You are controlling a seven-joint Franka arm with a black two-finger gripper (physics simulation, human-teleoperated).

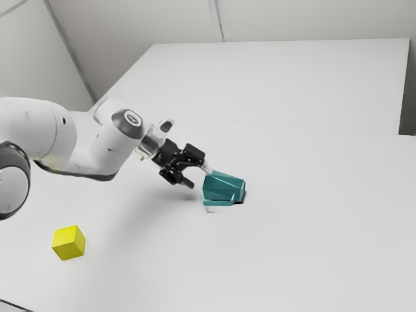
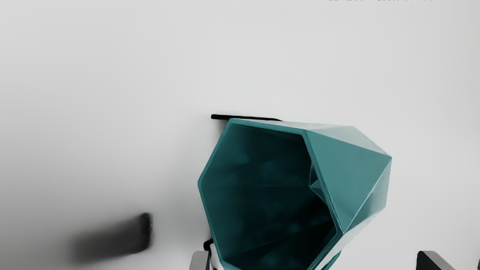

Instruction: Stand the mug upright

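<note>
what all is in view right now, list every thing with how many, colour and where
mug: one, teal, lying on its side on the table, mouth toward the gripper
cube: one, yellow, on the table nearer the exterior view's left, well apart from the mug
table: one, white, under the mug and cube
flat surface: one, white, beyond the table in the exterior view; panel or second top, can't tell
walls: pale grey, at the back and the exterior view's left
arm: one, white with dark grey parts, reaching in from the exterior view's left
gripper: one, black with two light-tipped fingers standing open, at the mug's mouth end
</note>
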